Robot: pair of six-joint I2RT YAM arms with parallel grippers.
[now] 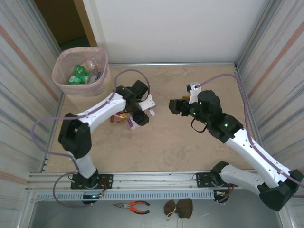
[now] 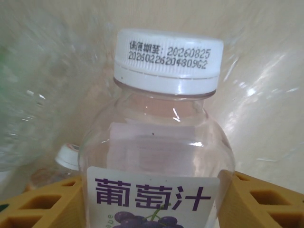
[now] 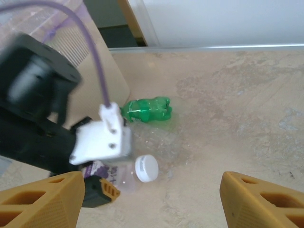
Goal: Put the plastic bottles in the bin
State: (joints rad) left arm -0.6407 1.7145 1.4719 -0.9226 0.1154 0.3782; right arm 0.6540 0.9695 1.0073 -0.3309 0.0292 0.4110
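white-and-black arms [image 1: 102, 110] with lilac cables [image 3: 97, 66] and honeycombed orange gripper fingers [image 3: 42, 199].

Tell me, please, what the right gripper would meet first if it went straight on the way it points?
Probably the clear plastic bottle with a white cap in the left gripper, just ahead of the open right gripper; depth is unclear, so the beige table might come first.

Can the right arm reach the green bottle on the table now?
Probably yes: the right pincer is open and empty and the green bottle lies uncovered ahead, though the left arm sits close beside it.
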